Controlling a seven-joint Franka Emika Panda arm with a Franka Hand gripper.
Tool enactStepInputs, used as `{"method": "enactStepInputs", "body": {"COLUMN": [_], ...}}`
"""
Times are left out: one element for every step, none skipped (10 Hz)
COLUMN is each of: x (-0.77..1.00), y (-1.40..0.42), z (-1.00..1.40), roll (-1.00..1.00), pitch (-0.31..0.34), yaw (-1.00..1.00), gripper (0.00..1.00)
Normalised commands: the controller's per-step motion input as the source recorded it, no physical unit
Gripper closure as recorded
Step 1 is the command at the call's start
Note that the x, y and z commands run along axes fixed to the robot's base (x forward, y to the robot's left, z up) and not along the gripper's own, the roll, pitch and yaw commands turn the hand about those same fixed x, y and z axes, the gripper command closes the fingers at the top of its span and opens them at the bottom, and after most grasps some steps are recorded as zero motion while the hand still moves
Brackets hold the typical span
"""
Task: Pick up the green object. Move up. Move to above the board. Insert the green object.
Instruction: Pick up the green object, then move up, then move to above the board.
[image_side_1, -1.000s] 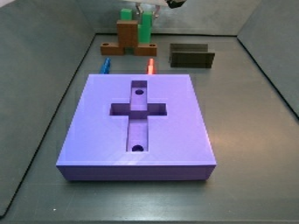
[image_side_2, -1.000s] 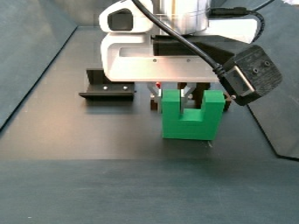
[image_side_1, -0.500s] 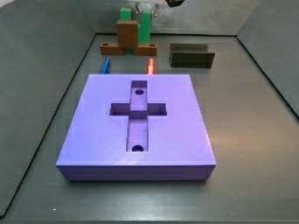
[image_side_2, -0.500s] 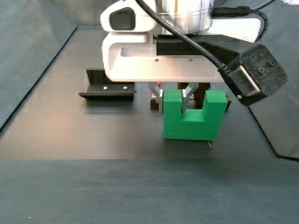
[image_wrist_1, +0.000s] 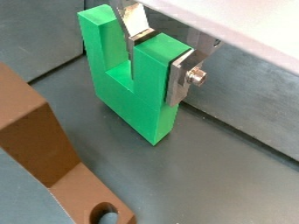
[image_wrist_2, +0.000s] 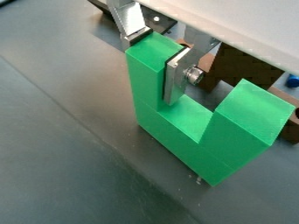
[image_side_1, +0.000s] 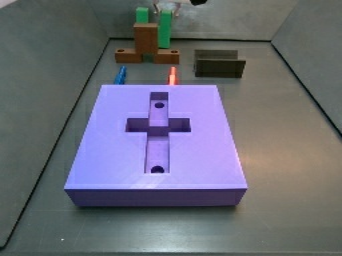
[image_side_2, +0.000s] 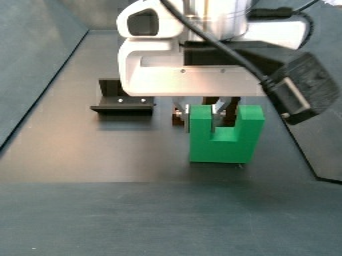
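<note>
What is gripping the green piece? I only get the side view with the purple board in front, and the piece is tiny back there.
Observer: The gripper, at the far end of the floor beyond the board, has its jaws shut on one leg of the green object.
Operator: Which way do the legs point?
Observer: Up; a side view shows the gap opening upward.
Operator: Anything I cannot see nearby?
Observer: A dark fixture stands on the floor off to one side.

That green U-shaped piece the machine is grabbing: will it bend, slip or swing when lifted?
The green object looks like a solid, thick-walled block, so it probably stays rigid. The tool clamps one of its legs between flat silver fingers; the smooth faces might let it slip a little. Held off-centre, its free leg could tilt it down slightly.
</note>
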Motion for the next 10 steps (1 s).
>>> {"method": "enactStepInputs", "body": {"x": [0.00,0.00,0.00,-0.04,-0.08,-0.03,0.00,-0.03,-0.05,0.03], "y": [0.00,0.00,0.00,-0.05,-0.05,-0.03,0.00,0.00,-0.01,0.00], "z": [0.00,0.00,0.83,0.80,0.63,0.26,1.40,1.40,1.40,1.40], "roll": [0.00,0.00,0.00,-0.01,0.01,0.07,0.00,-0.03,-0.01,0.01], "pitch": [0.000,0.000,0.000,0.021,0.052,0.032,0.000,0.026,0.031,0.032], "yaw": [0.00,0.00,0.00,-0.01,-0.02,-0.01,0.00,0.01,0.00,0.01], "gripper": [1.00,1.00,1.00,1.00,1.00,1.00,1.00,1.00,1.00,1.00]}}
